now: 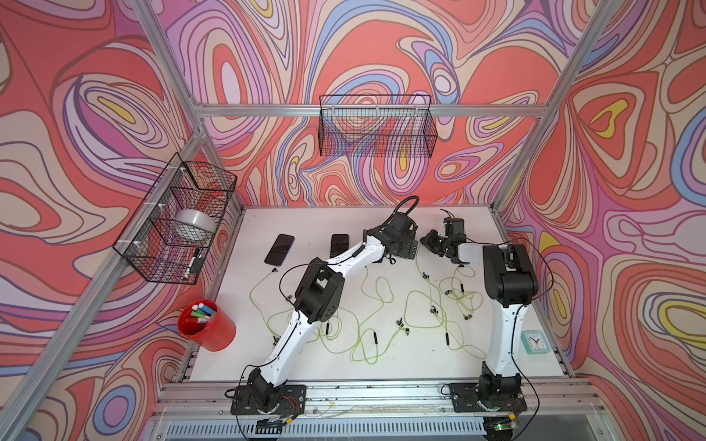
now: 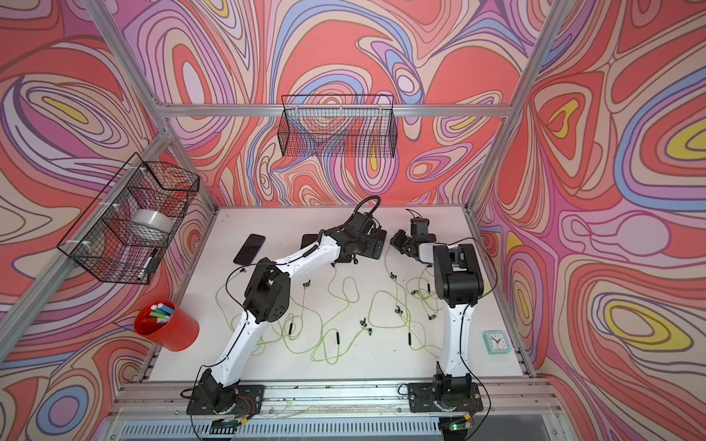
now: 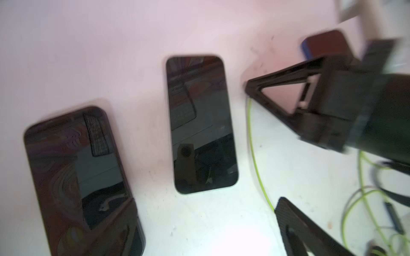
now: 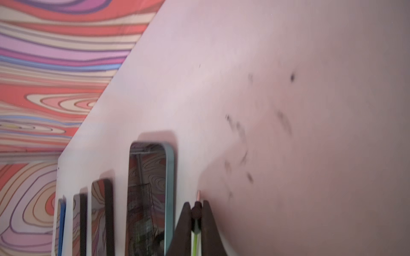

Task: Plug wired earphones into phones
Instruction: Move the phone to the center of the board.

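The right hand (image 4: pixel 197 203) is clamped shut on a small dark earphone plug (image 4: pixel 196 213). The plug's metal tip pokes past the fingertips and its yellow-green cable (image 4: pixel 195 241) trails back between them. The teal-edged phone (image 4: pixel 147 188) lies flat on the surface (image 4: pixel 288 99) just beside the plug, its long axis parallel to it. The tip likely must shift sideways to a short end that is out of view. The left hand (image 1: pixel 405 247), spread wide and empty, hovers nearby above the row of phones (image 3: pixel 200 124).
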Available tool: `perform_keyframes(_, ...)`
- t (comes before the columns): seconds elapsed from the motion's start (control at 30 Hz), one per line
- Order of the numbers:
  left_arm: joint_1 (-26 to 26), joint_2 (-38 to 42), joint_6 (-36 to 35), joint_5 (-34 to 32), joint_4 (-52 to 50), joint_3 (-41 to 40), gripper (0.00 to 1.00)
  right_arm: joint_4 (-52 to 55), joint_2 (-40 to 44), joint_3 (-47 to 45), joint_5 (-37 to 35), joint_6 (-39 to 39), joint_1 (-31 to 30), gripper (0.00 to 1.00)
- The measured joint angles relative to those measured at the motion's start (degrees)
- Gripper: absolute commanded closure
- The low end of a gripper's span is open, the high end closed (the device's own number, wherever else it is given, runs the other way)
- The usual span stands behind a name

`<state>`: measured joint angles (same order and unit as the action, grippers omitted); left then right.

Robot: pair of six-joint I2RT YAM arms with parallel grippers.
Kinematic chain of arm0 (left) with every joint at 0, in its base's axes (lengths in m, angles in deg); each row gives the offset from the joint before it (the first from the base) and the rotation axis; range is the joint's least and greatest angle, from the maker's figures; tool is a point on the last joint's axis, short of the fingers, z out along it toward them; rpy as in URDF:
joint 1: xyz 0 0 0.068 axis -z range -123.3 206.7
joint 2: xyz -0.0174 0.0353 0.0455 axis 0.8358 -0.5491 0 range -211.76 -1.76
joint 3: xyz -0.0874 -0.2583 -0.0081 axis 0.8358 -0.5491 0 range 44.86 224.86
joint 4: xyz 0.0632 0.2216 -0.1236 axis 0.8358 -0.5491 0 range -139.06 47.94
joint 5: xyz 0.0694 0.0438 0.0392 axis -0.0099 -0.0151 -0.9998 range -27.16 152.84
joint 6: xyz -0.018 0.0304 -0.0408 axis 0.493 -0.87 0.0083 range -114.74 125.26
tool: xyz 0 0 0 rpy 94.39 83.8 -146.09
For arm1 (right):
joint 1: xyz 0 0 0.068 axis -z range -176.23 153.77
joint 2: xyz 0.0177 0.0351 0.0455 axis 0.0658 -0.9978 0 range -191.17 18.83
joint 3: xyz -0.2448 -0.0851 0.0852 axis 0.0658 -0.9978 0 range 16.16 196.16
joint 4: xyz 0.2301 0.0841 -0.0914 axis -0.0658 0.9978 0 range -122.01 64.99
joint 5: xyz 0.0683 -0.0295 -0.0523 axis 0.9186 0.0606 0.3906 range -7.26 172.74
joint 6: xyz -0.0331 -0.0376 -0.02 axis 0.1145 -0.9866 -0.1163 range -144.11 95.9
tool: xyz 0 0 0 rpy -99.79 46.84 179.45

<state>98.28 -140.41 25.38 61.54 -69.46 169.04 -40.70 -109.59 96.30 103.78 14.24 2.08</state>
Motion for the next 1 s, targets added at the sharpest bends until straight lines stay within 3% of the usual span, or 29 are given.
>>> perform_keyframes(0.2, -0.7, -0.3, -0.5, 1.4, 0.2, 5.5, 0.06, -0.8, -10.0, 14.0, 1.8, 2.1, 0.2, 0.95)
perform_keyframes(0.37, -1.5, -2.9, -0.6, 1.4, -0.3, 8.3, 0.06, -1.2, -13.3, 18.4, 5.4, 3.1, 0.2, 0.96)
perform_keyframes(0.63, -2.4, -9.9, -1.2, 1.0, -4.2, 13.8, 0.05, -5.3, -11.9, 13.6, 11.9, 1.6, 0.2, 0.96)
perform_keyframes(1.0, -2.6, -13.6, -4.0, 0.0, -9.3, 17.2, 0.0, -9.9, -4.4, -0.5, 16.1, 0.3, -2.8, 0.97)
